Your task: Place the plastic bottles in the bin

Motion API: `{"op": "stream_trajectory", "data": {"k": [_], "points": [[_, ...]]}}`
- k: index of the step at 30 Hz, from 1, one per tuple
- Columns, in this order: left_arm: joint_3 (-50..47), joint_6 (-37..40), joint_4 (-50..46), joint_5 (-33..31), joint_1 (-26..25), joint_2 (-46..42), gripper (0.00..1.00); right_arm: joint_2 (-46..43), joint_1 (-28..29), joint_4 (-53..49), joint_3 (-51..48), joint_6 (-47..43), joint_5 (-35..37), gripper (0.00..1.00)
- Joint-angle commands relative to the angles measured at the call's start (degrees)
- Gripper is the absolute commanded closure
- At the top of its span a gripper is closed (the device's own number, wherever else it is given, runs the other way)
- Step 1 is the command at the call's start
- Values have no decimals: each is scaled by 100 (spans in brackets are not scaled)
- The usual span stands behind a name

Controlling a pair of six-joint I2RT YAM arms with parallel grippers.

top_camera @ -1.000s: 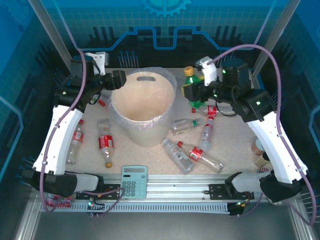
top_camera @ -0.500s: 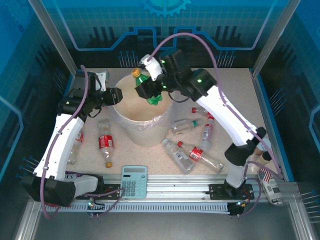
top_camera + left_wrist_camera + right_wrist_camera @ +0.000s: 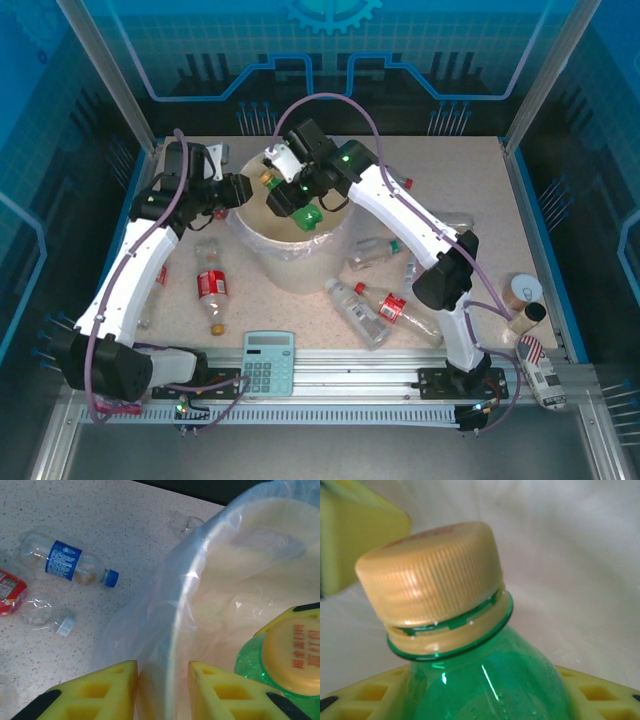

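As a green bottle hangs over the bin, one rim is crowded

While the right gripper stands clamped about the green bottle, we see the load tilted over the mouth of the bin, inside its rim and not yet released. Its yellowish cap points toward the left gripper, whose yellow pads straddle the bin's rim and the clear liner draped over it; whether they pinch the wall, we cannot tell. That closeness is our chief worry: the cap sits quite near the inner pad, so a drop from here could clip pad or rim and send the bottle skittering out onto the table. We also judge that a pull at the rim could drag the liner loose or tip the bin. Beyond it, the other plastic bottles lie scattered on the table, a blue-labelled bottle near the bin's foot, a calculator at the near edge; any bounce would land among them.
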Motion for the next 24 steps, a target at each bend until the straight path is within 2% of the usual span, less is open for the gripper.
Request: {"op": "stream_trajectory", "data": {"k": [1, 8, 11, 14, 18, 24], "points": [[96, -82, 202, 51, -43, 218, 69, 201, -123, -333, -8, -143, 199, 64], [257, -113, 390, -191, -43, 538, 72, 412, -173, -59, -347, -250, 422, 58], [280, -86, 405, -313, -43, 570, 73, 425, -200, 59, -441, -242, 398, 48], [280, -104, 427, -345, -43, 570, 73, 348, -197, 142, -472, -253, 407, 33], [294, -129, 453, -354, -43, 588, 73, 114, -198, 178, -473, -312, 406, 20], [338, -188, 524, -427, -43, 630, 74, -502, -190, 252, -560, -489, 383, 8]]}}
